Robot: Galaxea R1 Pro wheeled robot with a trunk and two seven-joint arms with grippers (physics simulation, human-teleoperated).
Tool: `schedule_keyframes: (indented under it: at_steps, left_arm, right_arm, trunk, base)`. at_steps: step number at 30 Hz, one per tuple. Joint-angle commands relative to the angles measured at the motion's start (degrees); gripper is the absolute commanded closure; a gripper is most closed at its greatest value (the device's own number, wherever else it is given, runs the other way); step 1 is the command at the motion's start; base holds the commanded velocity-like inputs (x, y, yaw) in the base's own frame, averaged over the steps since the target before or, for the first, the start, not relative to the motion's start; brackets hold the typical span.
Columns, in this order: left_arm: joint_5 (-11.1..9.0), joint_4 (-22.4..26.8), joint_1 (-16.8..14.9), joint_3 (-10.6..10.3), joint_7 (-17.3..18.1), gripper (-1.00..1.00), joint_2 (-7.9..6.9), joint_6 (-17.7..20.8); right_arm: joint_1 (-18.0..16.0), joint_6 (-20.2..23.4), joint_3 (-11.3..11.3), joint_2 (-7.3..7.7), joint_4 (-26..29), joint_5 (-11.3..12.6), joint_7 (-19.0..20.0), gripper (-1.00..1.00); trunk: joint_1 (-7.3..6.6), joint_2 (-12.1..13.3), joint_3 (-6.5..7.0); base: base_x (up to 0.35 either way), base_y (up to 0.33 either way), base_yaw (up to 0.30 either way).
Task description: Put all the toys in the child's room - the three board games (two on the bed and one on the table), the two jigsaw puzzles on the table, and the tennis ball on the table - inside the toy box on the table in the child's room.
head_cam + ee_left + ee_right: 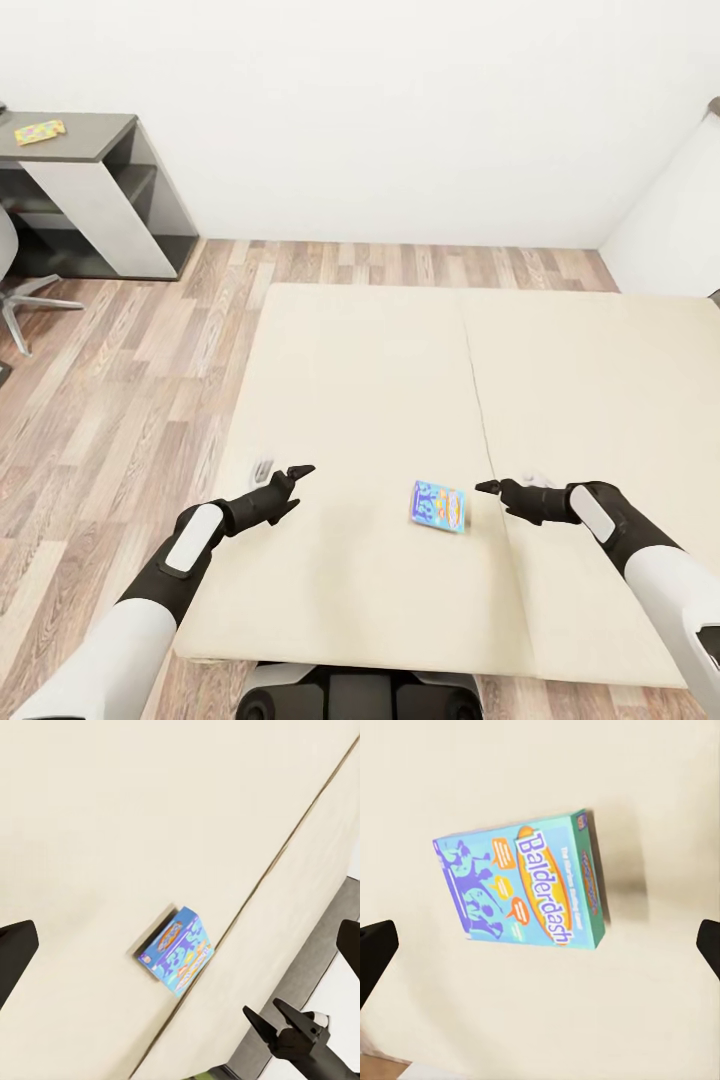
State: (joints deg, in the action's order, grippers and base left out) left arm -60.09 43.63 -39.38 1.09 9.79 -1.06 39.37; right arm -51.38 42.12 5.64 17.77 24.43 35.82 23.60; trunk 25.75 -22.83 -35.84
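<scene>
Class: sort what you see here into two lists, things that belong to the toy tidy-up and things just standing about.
Part of the job: blue board game; bed; patterned puzzle.
Just there: office chair; grey shelf unit; wooden floor.

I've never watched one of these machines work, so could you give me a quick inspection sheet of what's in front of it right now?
Surface: beige bed, bare mattress with a seam down the middle.
Job's things: blue Balderdash board game lying flat on the bed between the two claws, touched by neither. A colourful flat puzzle box lies on the grey-topped cabinet far off at the left.
Clutter: nothing seen.
Claws: left claw open, held over the bed's near left part; right claw open, pointing at the game from the other side.
Cables: nothing seen.
Surroundings: wooden floor, white wall, part of an office chair at the left edge.
</scene>
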Motion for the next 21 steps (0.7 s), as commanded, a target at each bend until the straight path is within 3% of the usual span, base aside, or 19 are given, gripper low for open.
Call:
schedule_keyframes:
  at_steps: [1, 21]
  left_arm:
    - [0.0, 0.0, 0.0, 0.1, 0.1, -1.00, 0.01, 0.3]
    - [0.0, 0.5, 0.2, 0.1, 0.1, -1.00, 0.04, -0.1]
  right_arm:
    - [0.0, 0.1, 0.3, 0.05, 0.0, 0.0, 0.2, -1.00]
    - [-0.1, -0.4, 0.5, 0.00, 0.1, -0.2, 0.4, -1.00]
  trunk:
    - [0.03, -0.1, -0.08]
    - [0.03, -0.1, -0.10]
  base:
    - [0.000, 0.000, 0.000]
    - [0.000, 0.000, 0.000]
